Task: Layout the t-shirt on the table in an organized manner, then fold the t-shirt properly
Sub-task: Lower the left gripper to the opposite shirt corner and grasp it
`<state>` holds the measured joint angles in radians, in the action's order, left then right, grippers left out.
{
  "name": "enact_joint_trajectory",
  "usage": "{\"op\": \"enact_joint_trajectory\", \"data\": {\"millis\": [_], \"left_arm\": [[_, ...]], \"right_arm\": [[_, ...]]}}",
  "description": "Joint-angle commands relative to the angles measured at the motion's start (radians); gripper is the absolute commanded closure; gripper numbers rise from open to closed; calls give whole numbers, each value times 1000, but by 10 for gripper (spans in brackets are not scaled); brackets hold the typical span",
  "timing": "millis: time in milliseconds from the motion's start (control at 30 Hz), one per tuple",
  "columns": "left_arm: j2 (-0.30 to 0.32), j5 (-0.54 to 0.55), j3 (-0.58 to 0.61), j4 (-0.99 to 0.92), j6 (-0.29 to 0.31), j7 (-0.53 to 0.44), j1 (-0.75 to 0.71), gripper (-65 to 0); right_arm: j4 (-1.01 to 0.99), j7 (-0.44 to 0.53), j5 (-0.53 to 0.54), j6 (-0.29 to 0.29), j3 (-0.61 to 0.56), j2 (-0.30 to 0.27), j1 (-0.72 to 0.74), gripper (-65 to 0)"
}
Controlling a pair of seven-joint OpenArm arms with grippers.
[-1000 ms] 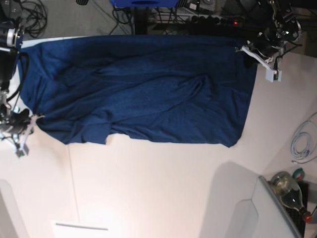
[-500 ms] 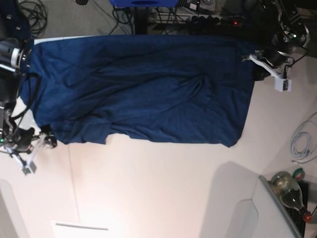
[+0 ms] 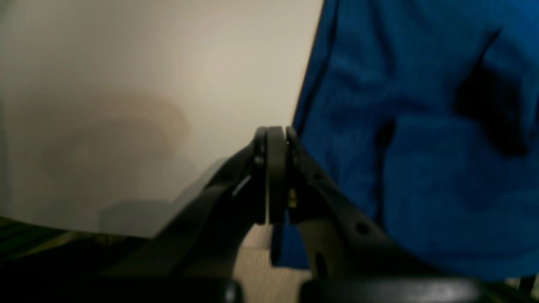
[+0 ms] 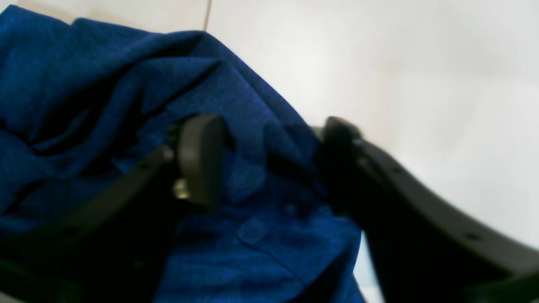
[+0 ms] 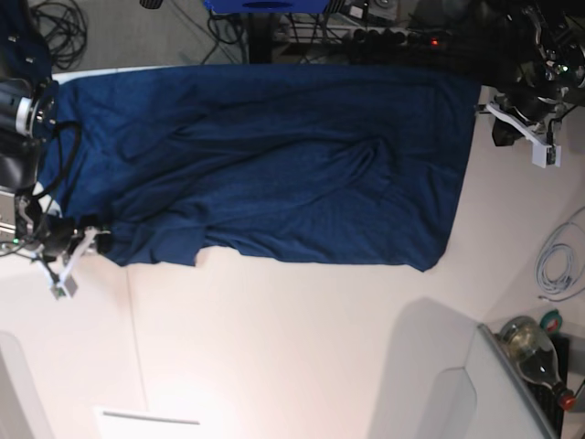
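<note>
Spreading is the step: right gripper gapes around t-shirt corner; left gripper is clenched empty. Next, pinch and tug flat.

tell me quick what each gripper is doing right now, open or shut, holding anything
Left gripper: shut, empty, just off the t-shirt edge.
Right gripper: open, jaws straddling a bunched corner of the t-shirt, not clamped.
</note>
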<state>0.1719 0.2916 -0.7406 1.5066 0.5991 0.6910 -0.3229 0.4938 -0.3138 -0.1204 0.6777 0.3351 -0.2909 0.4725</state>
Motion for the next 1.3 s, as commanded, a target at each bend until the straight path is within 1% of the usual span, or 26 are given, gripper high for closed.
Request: {"op": "enact_joint_trajectory", "data": {"millis": [0,33,100,133,167,200,267,333,367,467,500,533,567,600,633,700,733,800,867,933,1000,1067,1133,1200,1267], "left_arm": [[27,10,-10,-8,-6,-24,24,0],[28,5,-12,-36,-6,-24,40,0],[53,4,-6,-74,-6,-24,74,0],[61,5,-6,-91,-6,-24,89,0],[65,4,-6,-102,-6,-24,109,0],[67,4,-6,-111,-6,-24,132,0],[67,4,-6,-114,-6,-24,175,0],[67,4,-6,-114,-6,-24,213,0],[67,4,-4,-116,-6,-24,236,-58],[65,4,-3,-173,-6,-24,328,-327],[65,2,-3,-212,-6,-24,365,-392],[67,2,-3,-263,-6,-26,402,-446],[68,1,-3,-320,-6,-27,442,-482],[71,-9,2,-370,-6,-29,476,-497],[81,-28,25,-426,-6,-31,509,-494],[93,-94,129,-553,-8,-38,580,-481],[93,-121,175,-610,-9,-60,611,-477],[90,-160,238,-733,-11,-147,660,-462],[88,-180,237,-854,-20,-225,701,-434],[91,-182,246,-960,-61,-281,736,-413],[91,-185,247,-1029,-104,-327,759,-406],[87,-187,249,-1072,-120,-374,779,-405],[82,-187,250,-1085,-121,-388,786,-405],[64,-187,253,-1087,-121,-388,789,-405],[59,-188,300,-1089,-123,-390,789,-403]], "right_arm": [[10,12,9,0,0,-17,29,-252],[10,11,9,0,0,-17,29,-192],[10,9,9,0,0,-17,29,-47],[10,9,9,0,0,-17,29,0],[12,9,9,0,0,-17,29,0],[13,9,9,0,0,-17,29,-15],[18,9,9,0,0,-17,27,0],[19,9,9,0,0,-17,27,0],[19,9,9,0,0,-17,27,0],[21,9,9,0,0,-17,27,0],[21,9,9,0,0,-17,27,0],[21,9,9,0,0,-17,27,0],[21,9,9,0,0,-17,27,0],[21,9,9,0,0,-17,27,0],[21,9,9,0,0,-17,27,0],[21,9,9,1,0,-17,27,0],[21,9,9,1,0,-17,27,0],[21,9,9,1,0,-17,27,0],[21,9,9,3,0,-17,27,0],[22,9,9,4,0,-17,21,0],[30,9,9,6,0,-31,10,0],[58,9,9,6,0,-32,4,0],[67,9,9,6,0,-32,-5,0],[67,9,9,6,0,-35,-5,0],[67,9,9,6,0,-35,-5,0]]}}
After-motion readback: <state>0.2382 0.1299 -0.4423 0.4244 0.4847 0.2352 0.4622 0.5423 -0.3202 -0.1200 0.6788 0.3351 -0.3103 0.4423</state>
